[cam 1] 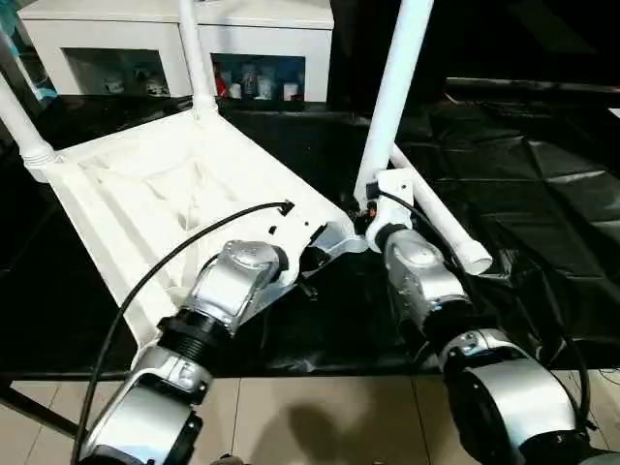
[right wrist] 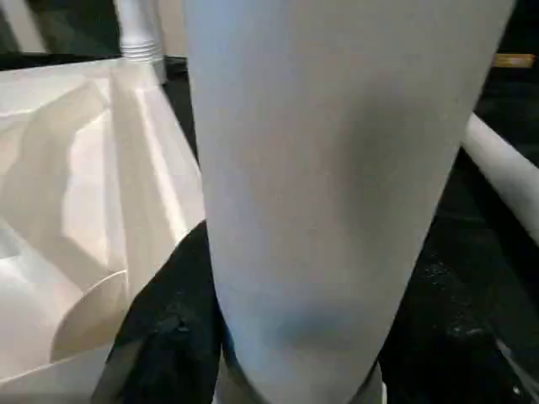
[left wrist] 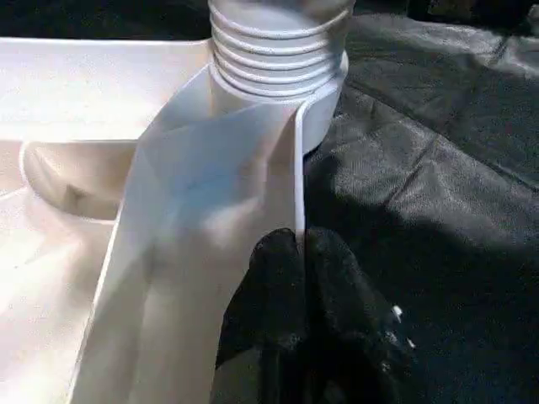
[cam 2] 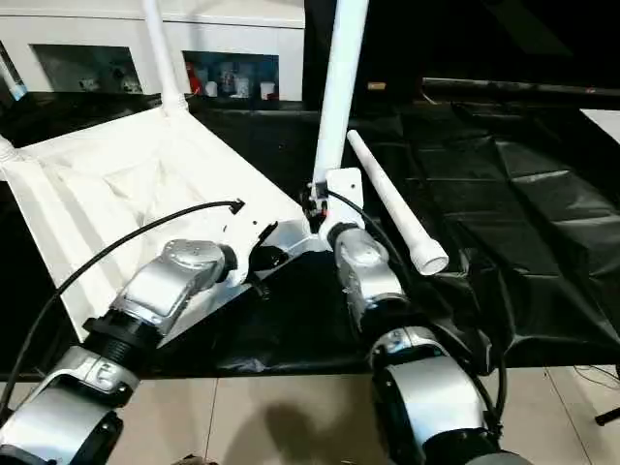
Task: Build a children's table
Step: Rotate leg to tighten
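We see a work surface covered in crinkled black plastic sheeting [cam 1: 542,184], with pale floor tiles [cam 1: 320,417] at the near edge and a white cabinet with glass doors [cam 1: 262,39] at the far side. On the sheeting lies the white plastic square table top [cam 1: 165,194], underside up, its ribs showing. Three long white round legs stand in its corner sockets: one at far left [cam 1: 19,121], one at the far corner [cam 1: 194,53], and one at the near right corner [cam 1: 392,87]. A fourth loose white leg [cam 1: 441,218] lies on the sheeting just right of that corner. Our left silver forearm [cam 1: 228,286] reaches in from the near left; the left gripper [left wrist: 303,252] has its black fingers [left wrist: 274,286] pinched together on the thin edge wall of the top, below the ribbed socket. Our right silver forearm [cam 1: 421,271] extends toward the near right corner, where the right gripper [right wrist: 295,362] is clamped around the base of the standing leg there.
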{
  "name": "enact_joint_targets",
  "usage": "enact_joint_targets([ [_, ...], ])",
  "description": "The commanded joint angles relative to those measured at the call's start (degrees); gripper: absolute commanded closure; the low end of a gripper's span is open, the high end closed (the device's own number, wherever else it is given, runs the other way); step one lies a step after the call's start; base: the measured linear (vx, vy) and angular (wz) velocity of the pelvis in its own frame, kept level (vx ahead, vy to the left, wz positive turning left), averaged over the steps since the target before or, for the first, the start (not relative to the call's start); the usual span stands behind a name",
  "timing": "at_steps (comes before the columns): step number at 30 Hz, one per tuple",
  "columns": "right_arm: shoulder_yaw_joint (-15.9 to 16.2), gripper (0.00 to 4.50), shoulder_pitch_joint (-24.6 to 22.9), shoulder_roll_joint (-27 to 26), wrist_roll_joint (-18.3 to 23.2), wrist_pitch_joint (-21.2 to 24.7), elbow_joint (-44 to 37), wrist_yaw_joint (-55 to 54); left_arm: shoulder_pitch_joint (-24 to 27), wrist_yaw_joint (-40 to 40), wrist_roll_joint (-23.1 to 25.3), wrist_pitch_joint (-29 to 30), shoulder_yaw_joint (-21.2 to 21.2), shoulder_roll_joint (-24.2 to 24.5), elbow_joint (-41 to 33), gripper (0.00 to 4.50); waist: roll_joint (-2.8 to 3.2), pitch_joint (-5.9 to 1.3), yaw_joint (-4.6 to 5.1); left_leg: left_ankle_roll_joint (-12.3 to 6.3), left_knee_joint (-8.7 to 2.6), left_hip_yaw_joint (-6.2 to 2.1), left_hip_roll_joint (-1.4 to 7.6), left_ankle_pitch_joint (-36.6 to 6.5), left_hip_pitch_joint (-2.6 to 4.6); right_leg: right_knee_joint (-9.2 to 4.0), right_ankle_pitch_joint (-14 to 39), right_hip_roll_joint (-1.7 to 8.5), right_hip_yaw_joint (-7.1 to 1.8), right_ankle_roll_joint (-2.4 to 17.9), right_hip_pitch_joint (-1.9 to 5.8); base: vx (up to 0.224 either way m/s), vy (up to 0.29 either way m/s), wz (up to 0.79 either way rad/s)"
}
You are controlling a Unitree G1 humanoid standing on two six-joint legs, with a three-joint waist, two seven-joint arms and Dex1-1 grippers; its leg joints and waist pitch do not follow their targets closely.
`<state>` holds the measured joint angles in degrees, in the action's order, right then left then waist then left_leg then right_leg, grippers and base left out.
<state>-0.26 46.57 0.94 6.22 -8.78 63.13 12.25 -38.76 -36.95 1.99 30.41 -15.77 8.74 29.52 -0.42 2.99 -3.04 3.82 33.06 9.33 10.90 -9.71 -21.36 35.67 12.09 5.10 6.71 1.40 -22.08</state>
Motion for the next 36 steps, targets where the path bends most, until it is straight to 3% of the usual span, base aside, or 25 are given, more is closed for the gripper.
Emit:
enact_joint_targets([
  [1, 1.9, 1.81, -3.0, -0.6, -1.0, 2.4, 3.8, 4.2, -1.0, -2.4, -0.6, -3.6, -0.4, 0.7, -3.2, 4.5, 0.63, -3.44, -0.62, -1.27, -3.97, -0.55, 2.64, -14.0, 0.24, -5.06, 8.7, 4.52, -4.01, 12.1, 2.64, 0.0, 0.0, 0.0],
  [3, 1.7, 1.56, -3.0, -0.5, -0.7, 2.2, 3.5, 4.8, -1.0, -2.6, -0.5, -4.0, -0.6, 0.9, -3.0, 4.5, 0.56, -3.51, -0.66, -2.1, -3.93, -0.42, 2.67, -11.9, 0.14, -4.5, 4.9, 4.29, -3.99, 13.1, 2.87, 0.0, 0.0, 0.0],
  [9, 1.4, 1.03, -5.1, 1.3, 1.5, 2.0, -3.5, 15.8, -0.6, -6.1, -0.5, -6.5, -1.4, 3.1, -2.8, 4.5, 0.63, -3.64, -1.02, -3.48, -3.71, -0.19, 2.81, -10.7, 0.37, -4.28, 2.0, 4.26, -4.01, 14.2, 3.03, 0.0, 0.0, 0.0],
  [12, 4.5, 0.7, -11.3, 6.2, 3.1, 4.2, -15.8, 26.9, 0.2, -12.3, -0.8, -11.1, -2.6, 6.2, -2.8, 4.5, 0.69, -3.87, -1.34, -5.26, -3.41, -0.21, 2.8, -8.0, 0.36, -3.91, -2.2, 4.13, -3.94, 14.4, 3.28, 0.0, 0.0, 0.0],
  [15, 5.5, 0.54, -14.3, 8.7, 4.0, 5.9, -21.3, 30.9, 0.6, -15.1, -1.4, -12.6, -2.9, 7.5, -2.8, 4.5, 0.82, -3.96, -2.29, -6.45, -3.2, -0.15, 2.86, -5.8, 0.55, -3.66, -4.9, 4.11, -3.94, 14.5, 3.19, 0.0, 0.0, 0.0],
  [22, 7.9, 0.54, -20.7, 15.7, 6.2, 10.3, -32.8, 41.1, 3.1, -26.4, -2.9, -18.8, -5.6, 12.1, -5.0, 4.5, 0.89, -3.87, -3.11, -5.37, -3.31, -0.16, 3.03, -7.7, 0.61, -3.83, -2.1, 4.14, -3.89, 14.2, 3.15, 0.0, 0.0, 0.0],
  [23, 8.4, 0.54, -21.6, 16.7, 6.1, 11.0, -34.3, 42.7, 3.3, -27.7, -2.9, -19.8, -5.9, 12.5, -4.9, 4.5, 1.46, -3.88, -3.35, -5.15, -3.25, -0.18, 3.03, -7.8, 0.64, -3.76, -1.9, 4.14, -3.89, 14.1, 3.04, 0.0, 0.0, 0.0],
  [25, 8.8, 0.54, -22.1, 17.3, 5.9, 11.2, -35.1, 43.5, 3.4, -28.4, -3.0, -20.2, -5.9, 12.7, -4.8, 4.5, 1.15, -3.92, -3.6, -4.77, -3.24, -0.02, 3.15, -8.4, 0.93, -3.85, -1.9, 4.15, -3.95, 14.2, 2.82, 0.0, 0.0, 0.0],
  [27, 9.3, 0.54, -23.1, 18.4, 5.7, 12.6, -37.3, 45.1, 3.4, -29.8, -3.7, -20.5, -5.6, 12.9, -4.7, 4.5, 1.3, -3.9, -3.72, -4.16, -3.28, -0.01, 3.16, -8.7, 0.79, -3.79, -0.9, 4.24, -3.94, 14.5, 2.84, 0.0, 0.0, 0.0],
  [31, 9.6, 0.54, -23.5, 19.2, 5.9, 14.3, -38.7, 46.0, 3.4, -31.5, -4.4, -20.9, -5.4, 13.2, -4.7, 4.5, 0.97, -3.99, -3.81, -4.11, -3.2, -0.1, 3.06, -7.9, 0.53, -3.62, -1.4, 4.34, -3.95, 14.2, 3.04, 0.0, 0.0, 0.0],
  [36, 10.0, 1.01, -23.2, 19.1, 5.4, 14.7, -38.6, 45.8, 3.6, -32.1, -4.4, -21.3, -5.3, 13.3, -4.8, 4.5, 0.97, -4.02, -3.9, -3.91, -3.12, -0.14, 3.04, -7.8, 0.49, -3.64, -0.5, 4.38, -3.92, 13.9, 3.06, 0.0, 0.0, 0.0],
])
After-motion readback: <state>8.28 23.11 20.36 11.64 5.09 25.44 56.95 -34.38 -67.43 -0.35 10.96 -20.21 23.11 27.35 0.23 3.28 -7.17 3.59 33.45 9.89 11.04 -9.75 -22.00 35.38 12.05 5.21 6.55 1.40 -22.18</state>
